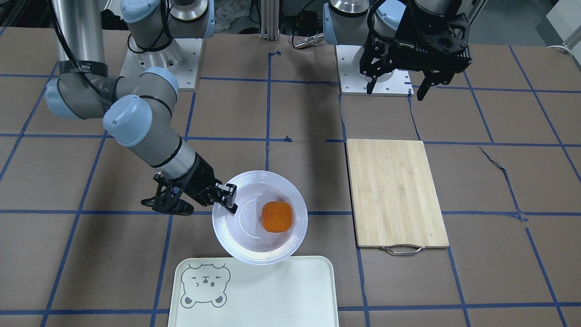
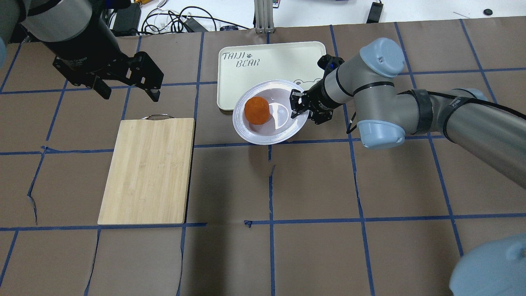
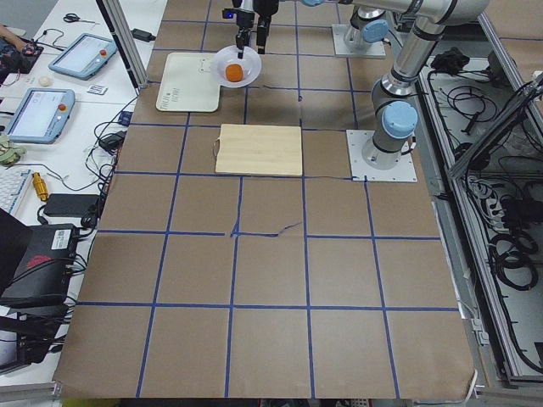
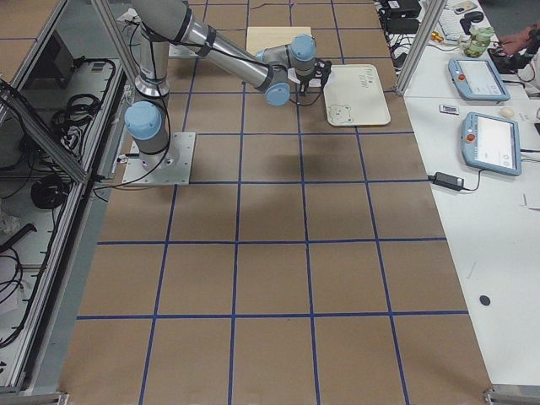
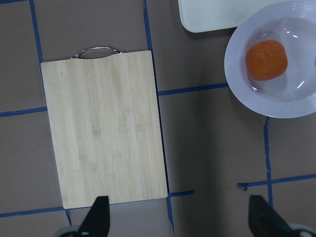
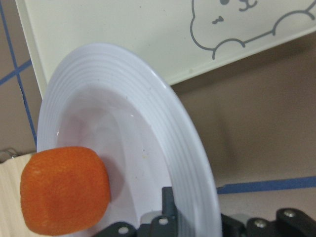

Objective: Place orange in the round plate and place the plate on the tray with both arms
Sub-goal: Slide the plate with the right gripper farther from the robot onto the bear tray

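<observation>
The orange (image 1: pixel 276 217) (image 2: pixel 257 110) lies in the sunken centre of the white round plate (image 1: pixel 254 256) (image 2: pixel 263 139). My right gripper (image 1: pixel 229 200) (image 2: pixel 296 107) is shut on the plate's rim, one finger inside and one under it. The plate seems slightly raised, and its far edge overlaps the near edge of the pale tray (image 1: pixel 272 295) (image 2: pixel 271 61). In the right wrist view the orange (image 6: pixel 64 190) rests low in the plate (image 6: pixel 163 98), with the tray (image 6: pixel 123 34) behind. My left gripper (image 1: pixel 396 93) (image 2: pixel 130 95) hangs open and empty, high above the table.
A bamboo cutting board (image 2: pixel 148 170) (image 1: pixel 395 193) with a metal handle lies on the robot's left of the plate, below my left gripper. Brown paper with blue tape lines covers the table. Tablets and cables sit on a bench beyond the tray.
</observation>
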